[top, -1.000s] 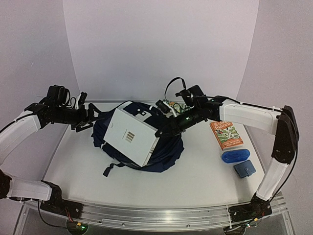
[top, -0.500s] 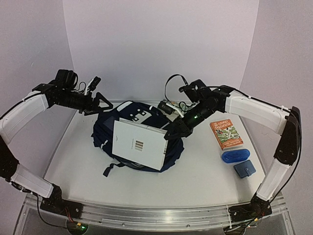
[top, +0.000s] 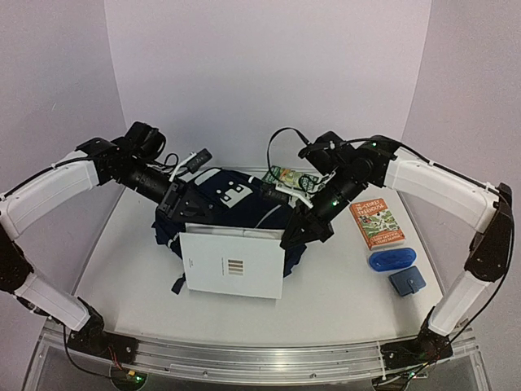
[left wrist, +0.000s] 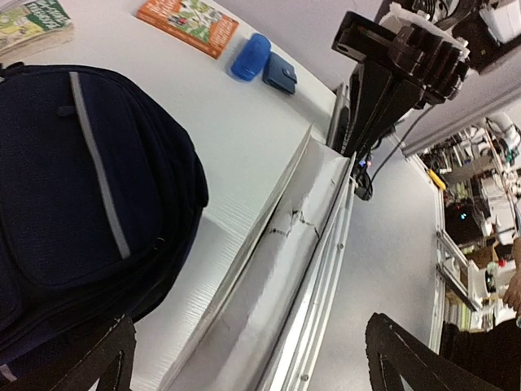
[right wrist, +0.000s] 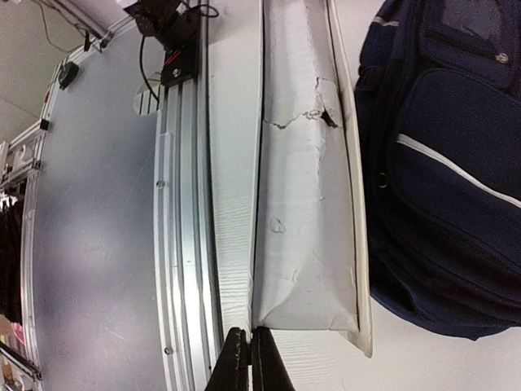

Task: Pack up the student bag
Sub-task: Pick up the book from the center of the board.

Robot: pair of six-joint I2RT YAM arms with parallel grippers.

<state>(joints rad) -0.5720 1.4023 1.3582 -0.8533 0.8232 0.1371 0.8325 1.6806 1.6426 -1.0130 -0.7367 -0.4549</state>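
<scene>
The navy student bag (top: 244, 204) with white stripes lies at the table's middle; it also shows in the left wrist view (left wrist: 81, 187) and the right wrist view (right wrist: 440, 187). A large white book (top: 234, 265) hangs in the air over its front. My right gripper (top: 286, 240) is shut on the book's thin cover at its right corner (right wrist: 248, 358). The book's torn page block (right wrist: 305, 204) shows beside the bag. My left gripper (top: 183, 199) is open and empty over the bag's left side, its fingers (left wrist: 114, 354) wide apart above the book (left wrist: 277, 277).
A green book (top: 286, 175) lies behind the bag. At the right lie an orange book (top: 377, 224), a blue case (top: 391, 260) and a small blue pouch (top: 407, 281). The aluminium rail (top: 260, 354) runs along the near edge.
The white book has swung off the bag's top and moved toward the near edge, still held up in the air by my right gripper. My left arm has moved right, over the bag.
</scene>
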